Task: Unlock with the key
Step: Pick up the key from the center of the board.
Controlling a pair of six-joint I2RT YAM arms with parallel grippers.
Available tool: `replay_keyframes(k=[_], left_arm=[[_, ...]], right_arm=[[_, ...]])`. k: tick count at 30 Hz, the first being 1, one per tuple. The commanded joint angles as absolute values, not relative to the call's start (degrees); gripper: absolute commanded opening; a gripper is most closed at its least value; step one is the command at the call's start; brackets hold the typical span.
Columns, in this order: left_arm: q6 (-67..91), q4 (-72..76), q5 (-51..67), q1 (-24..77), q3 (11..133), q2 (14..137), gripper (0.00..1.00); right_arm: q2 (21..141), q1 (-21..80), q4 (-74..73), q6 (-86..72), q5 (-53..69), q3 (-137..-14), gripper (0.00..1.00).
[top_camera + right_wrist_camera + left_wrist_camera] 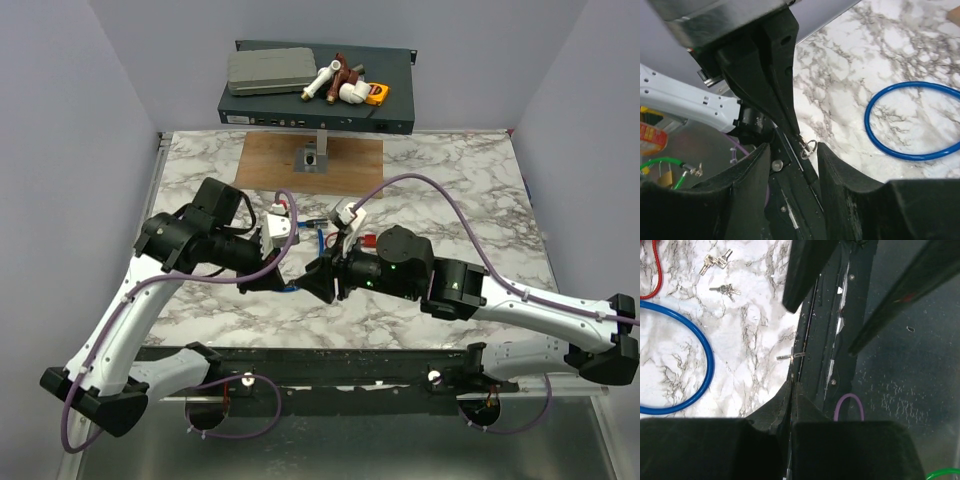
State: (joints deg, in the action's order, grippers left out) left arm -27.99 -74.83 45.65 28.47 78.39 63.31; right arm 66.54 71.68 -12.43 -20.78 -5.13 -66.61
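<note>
Both arms reach high over the bench (450, 180) and meet nose to nose near its middle. The left arm (190, 245) comes in from the left, its forearm about level. The left jaws are pressed shut on the key (808, 148), whose ringed end pokes out past their tips. The right arm (450, 285) stretches in from the right. The right jaws stand partly apart, one on either side of that key, gripping nothing. A blue cable (910, 155) loops on the bench just beside them, and loose keys (715, 261) lie beyond it.
</note>
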Motion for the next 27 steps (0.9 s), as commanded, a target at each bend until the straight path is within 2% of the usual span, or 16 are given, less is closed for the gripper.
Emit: replay_keyframes(k=[1, 11, 18, 24, 27], left_arm=[[-30.92, -80.23, 47.1, 29.42, 80.33, 60.03, 0.0], [-30.41, -82.33, 48.41, 31.28, 81.23, 58.91, 0.0], [-30.31, -82.88, 48.56, 31.57, 81.82, 58.71, 0.0], [-30.24, -83.32, 48.85, 31.92, 82.63, 59.11, 0.0], [-30.16, -83.43, 48.62, 32.08, 82.79, 59.06, 0.0]], right_arm=[[67.8, 71.2, -7.9, -18.94, 5.51, -67.49, 0.45], [73.05, 71.22, -8.0, -17.01, 10.97, -71.14, 0.4], [73.62, 71.19, -9.76, -16.37, 9.2, -69.12, 0.37], [73.65, 71.23, -9.91, -16.22, 8.97, -68.63, 0.27], [73.78, 71.21, -10.58, -16.13, 9.73, -68.51, 0.26]])
